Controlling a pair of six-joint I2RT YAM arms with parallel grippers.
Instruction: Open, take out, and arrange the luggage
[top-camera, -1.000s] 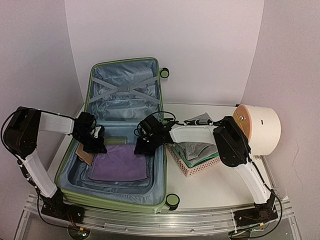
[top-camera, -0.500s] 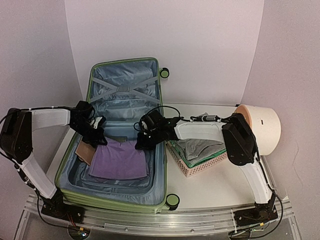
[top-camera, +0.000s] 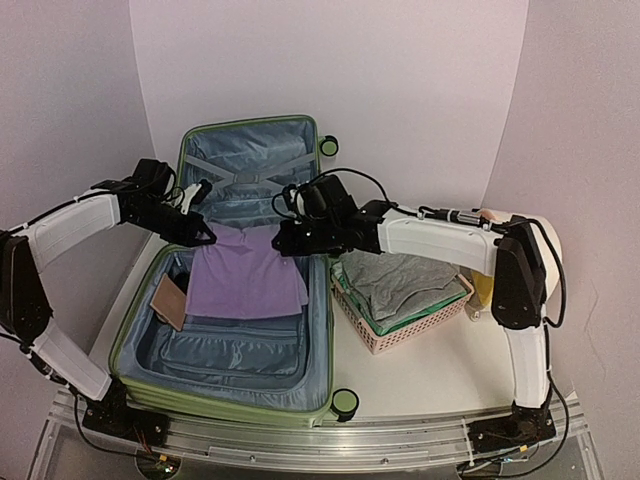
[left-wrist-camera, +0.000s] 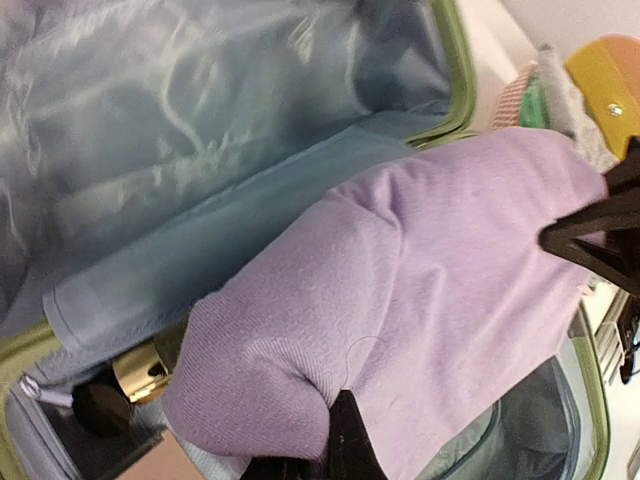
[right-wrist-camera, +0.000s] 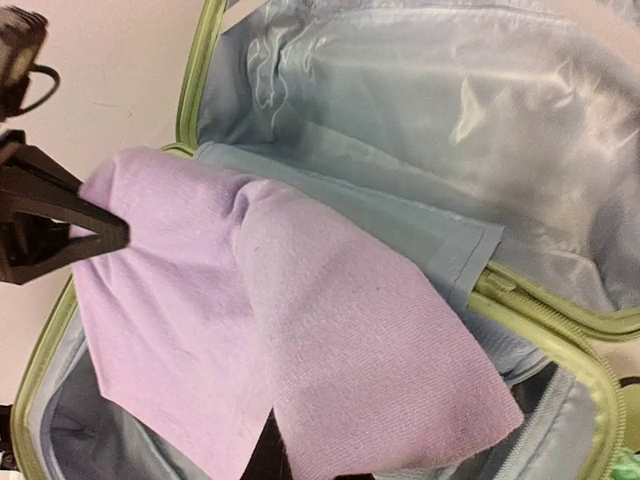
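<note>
on the table, left of centre: luggage (top-camera: 250, 170) lies open. the lower shell is flat toward the arm bases and the lid stands up against the back wall, with grey-blue lining and crossed straps showing. one black-and-green wheel (top-camera: 346, 402) sits at the near right corner.

left gripper (top-camera: 205, 238): jaws pinched narrow on the upper left corner of a purple shirt (top-camera: 245, 282). the left wrist view shows fabric bunched right at its fingertips.

right gripper (top-camera: 283, 243): jaws pinched narrow on the upper right corner of the same shirt. the right wrist view shows cloth gathered at its tips.

shirt: hangs spread between the two grippers. its top edge is raised near the hinge line and its lower part drapes down over the lower shell.

inside the lower shell: a brown flat item (top-camera: 168, 300) leans by the left wall, just beside the shirt. a gold-capped object (left-wrist-camera: 145, 375) shows under the shirt's edge in the left wrist view; cannot tell what it is.

right of the luggage, just beside it: pink slotted basket (top-camera: 415, 328) holding a grey folded garment (top-camera: 405, 282).

far right: cream drum (top-camera: 548, 248), partly hidden behind the right arm.
</note>
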